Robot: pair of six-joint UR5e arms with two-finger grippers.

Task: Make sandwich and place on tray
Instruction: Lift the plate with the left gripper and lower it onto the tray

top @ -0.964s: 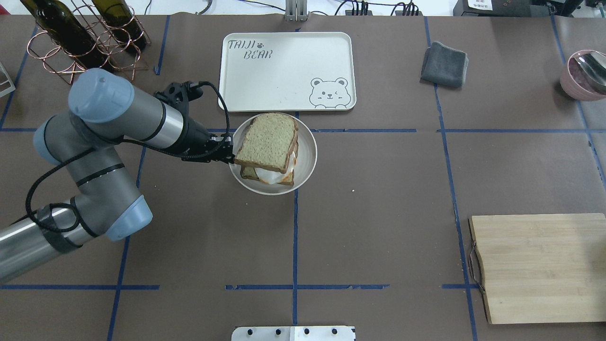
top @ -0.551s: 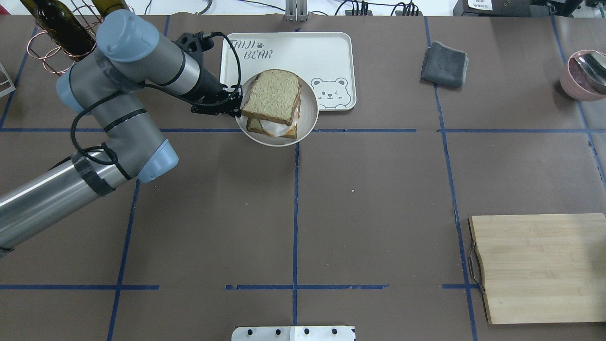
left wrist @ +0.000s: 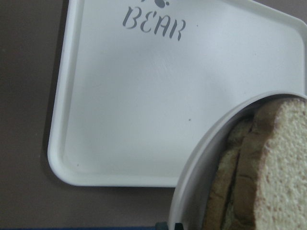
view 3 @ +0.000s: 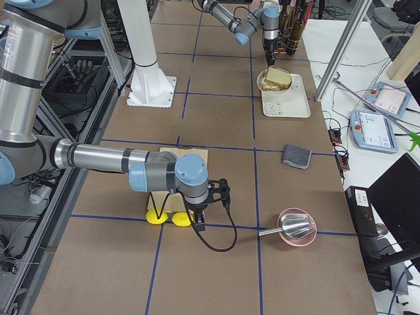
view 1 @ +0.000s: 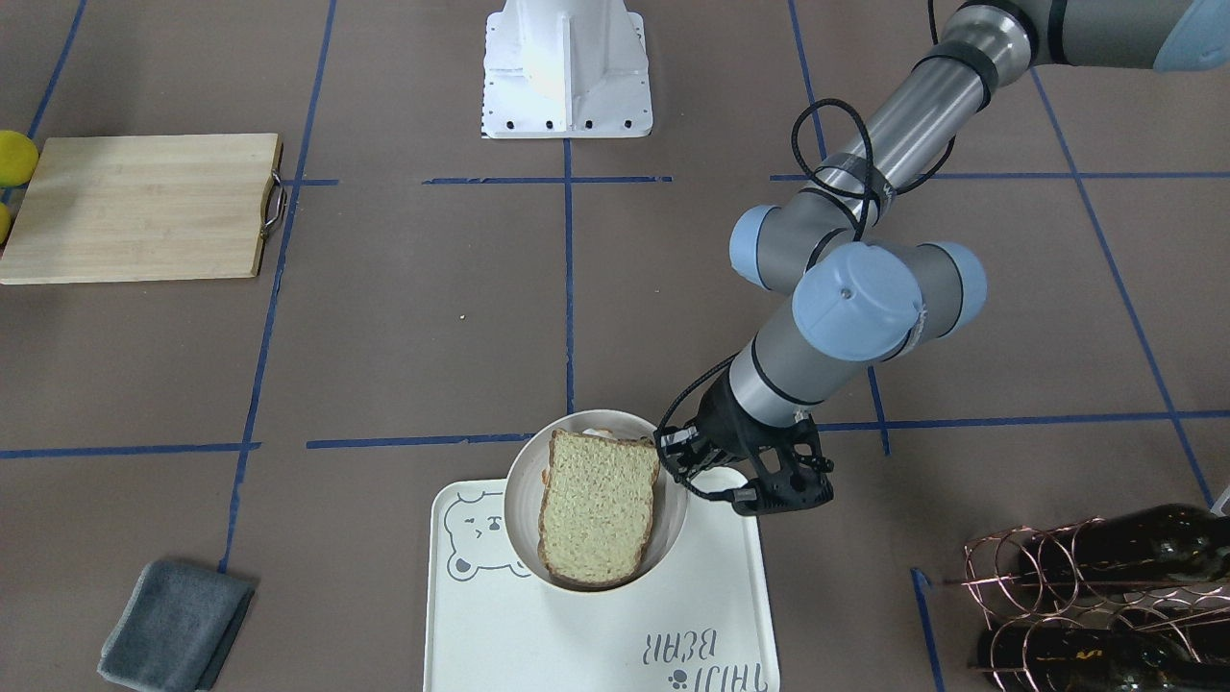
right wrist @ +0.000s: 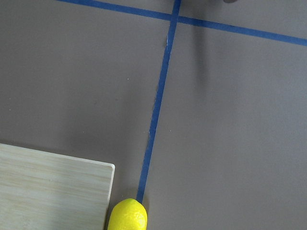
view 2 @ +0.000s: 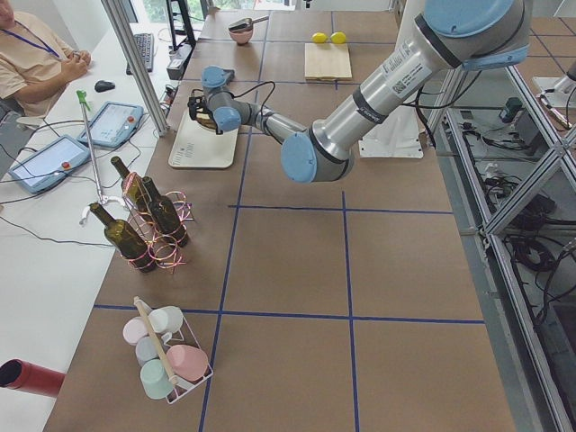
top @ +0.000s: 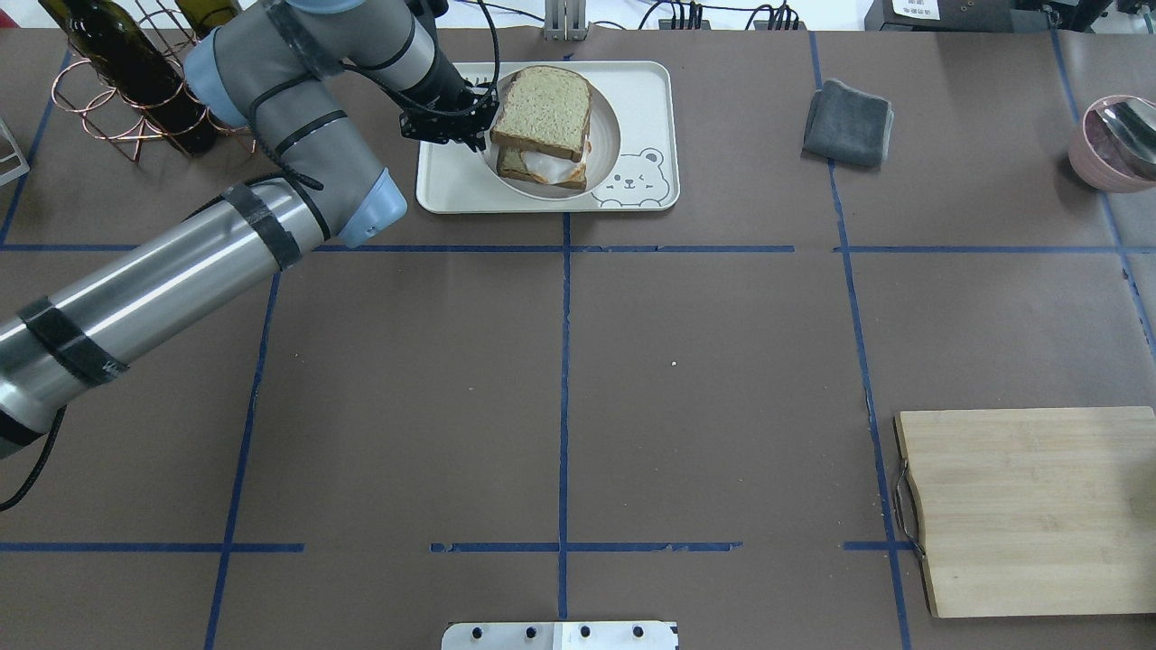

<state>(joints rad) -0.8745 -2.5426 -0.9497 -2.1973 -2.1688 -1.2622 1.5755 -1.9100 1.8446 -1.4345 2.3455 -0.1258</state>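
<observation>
Left gripper [top: 477,126] is clamping the round off-white plate's [top: 607,144] rim, holding the brown-bread egg sandwich [top: 542,110] level over the cream bear-printed tray [top: 452,181]; right gripper's [view 3: 199,225] state: open.

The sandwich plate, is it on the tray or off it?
Plate is over the tray, left jaws gripping its rim; hovering, not resting.

A brown-covered table [top: 722,361], gridded with blue tape [top: 564,406], is flanked by a white desk [view 2: 45,288] and aluminium posts [view 2: 137,63].

Smooth matt tray [top: 452,171], rough-crumbed sandwich [top: 542,108]
</observation>
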